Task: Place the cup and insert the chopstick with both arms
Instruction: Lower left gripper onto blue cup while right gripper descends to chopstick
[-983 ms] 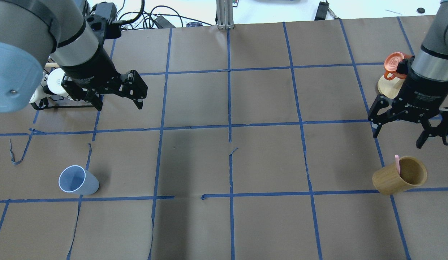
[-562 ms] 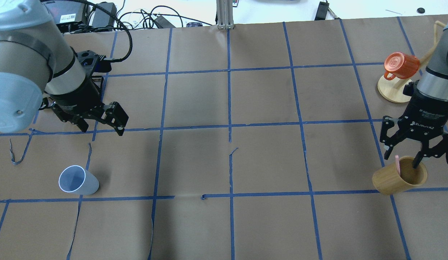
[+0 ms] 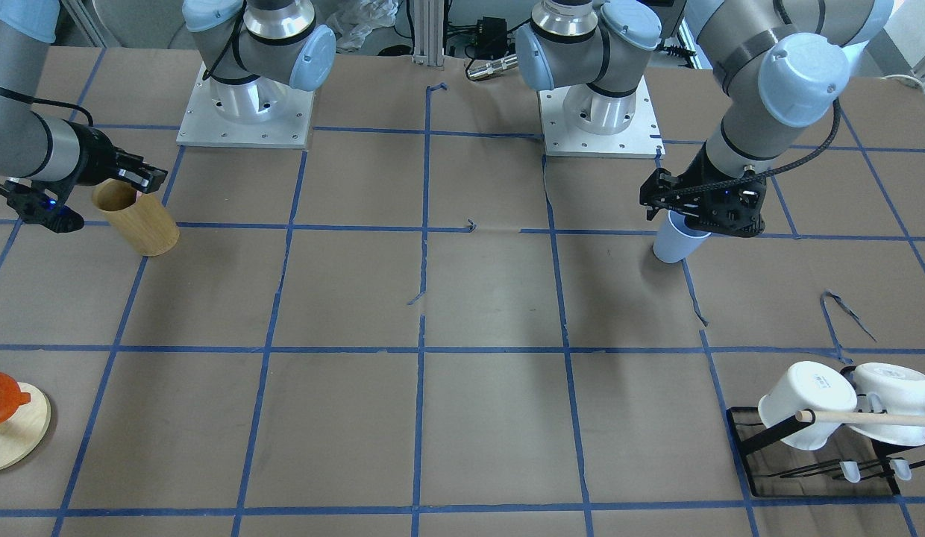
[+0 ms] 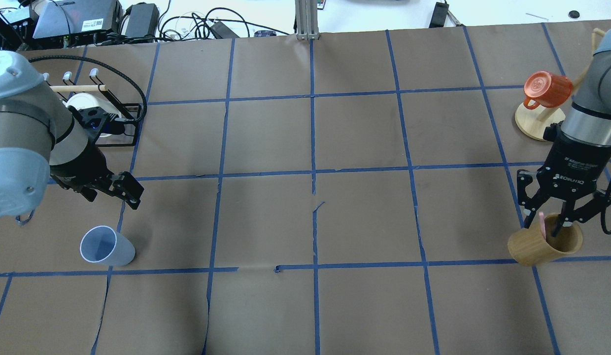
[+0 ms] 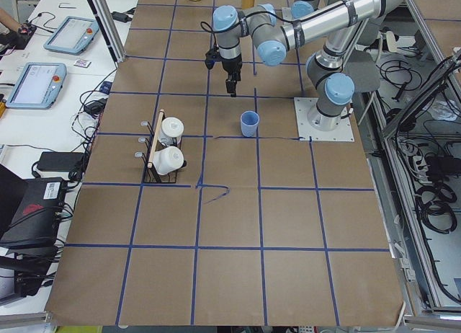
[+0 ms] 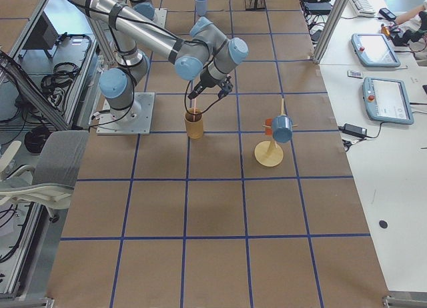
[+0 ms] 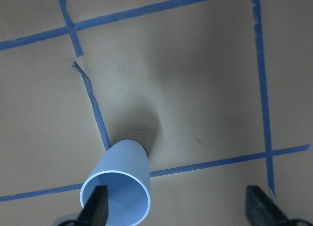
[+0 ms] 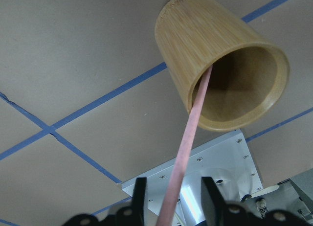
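The light-blue cup [image 4: 108, 246] stands upright on the paper at the near left; it also shows in the front view [image 3: 675, 242] and at the bottom of the left wrist view [image 7: 117, 187]. My left gripper [image 4: 113, 201] is open and empty, hovering just beyond the cup [image 7: 178, 211]. The pink chopstick [image 4: 542, 224] leans in the tan bamboo cylinder [image 4: 537, 249] at the near right. My right gripper [image 4: 544, 226] is at the cylinder's mouth. Its fingers are narrowed on either side of the chopstick [image 8: 193, 123] with gaps showing on both sides.
A black wire rack [image 4: 123, 140] with white mugs and a wooden rod sits at the far left behind my left arm. A wooden mug tree [image 4: 532, 125] with an orange mug [image 4: 547, 88] stands at the far right behind my right arm.
My left gripper moved from the rack toward the blue cup. My right gripper came down to the bamboo cylinder and its fingers narrowed around the chopstick.
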You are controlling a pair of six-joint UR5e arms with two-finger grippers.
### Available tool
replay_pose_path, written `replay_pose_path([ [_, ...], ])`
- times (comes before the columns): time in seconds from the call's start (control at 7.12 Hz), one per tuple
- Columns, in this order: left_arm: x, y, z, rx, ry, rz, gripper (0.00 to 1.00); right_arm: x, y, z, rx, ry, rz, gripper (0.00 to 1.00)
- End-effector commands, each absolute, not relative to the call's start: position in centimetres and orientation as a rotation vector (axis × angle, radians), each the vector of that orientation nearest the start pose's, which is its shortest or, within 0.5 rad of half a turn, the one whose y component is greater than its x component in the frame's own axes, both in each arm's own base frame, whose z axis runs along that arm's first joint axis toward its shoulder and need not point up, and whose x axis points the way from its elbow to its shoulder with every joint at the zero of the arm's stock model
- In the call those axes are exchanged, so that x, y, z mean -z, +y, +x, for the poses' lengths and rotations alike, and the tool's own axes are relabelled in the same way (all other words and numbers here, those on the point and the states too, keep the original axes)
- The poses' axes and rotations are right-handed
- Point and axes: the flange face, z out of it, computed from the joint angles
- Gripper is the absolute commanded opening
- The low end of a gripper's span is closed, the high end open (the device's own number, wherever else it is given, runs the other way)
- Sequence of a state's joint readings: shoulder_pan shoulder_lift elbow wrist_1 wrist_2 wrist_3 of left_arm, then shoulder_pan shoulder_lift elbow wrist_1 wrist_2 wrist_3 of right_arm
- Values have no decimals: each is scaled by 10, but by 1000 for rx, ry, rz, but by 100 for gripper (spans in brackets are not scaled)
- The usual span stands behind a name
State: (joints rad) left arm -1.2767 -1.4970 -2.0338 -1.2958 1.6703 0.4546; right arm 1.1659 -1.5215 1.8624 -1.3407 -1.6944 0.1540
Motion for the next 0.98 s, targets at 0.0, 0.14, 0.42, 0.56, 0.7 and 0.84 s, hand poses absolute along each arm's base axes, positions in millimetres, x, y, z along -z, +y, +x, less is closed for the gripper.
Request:
replay_pose_path([
  [0.0,-281,-413,10,-238,3080,86,100,-325,-435,-54,-901,2948,841,45],
  [0.14,-281,-407,10,-249,3051,4,100,-324,-436,-54,-899,2943,849,44],
  [0.42,-259,-388,11,-332,3007,-39,99,-324,-436,-54,-900,2939,849,35],
  [0.56,-252,-387,10,-325,3006,-48,98,-324,-436,-54,-897,2938,850,26],
  [0.7,-248,-387,10,-339,3007,-45,89,-325,-437,-54,-894,2937,851,17],
  [0.84,-246,-387,10,-344,3009,-31,60,-326,-438,-54,-890,2939,851,15],
])
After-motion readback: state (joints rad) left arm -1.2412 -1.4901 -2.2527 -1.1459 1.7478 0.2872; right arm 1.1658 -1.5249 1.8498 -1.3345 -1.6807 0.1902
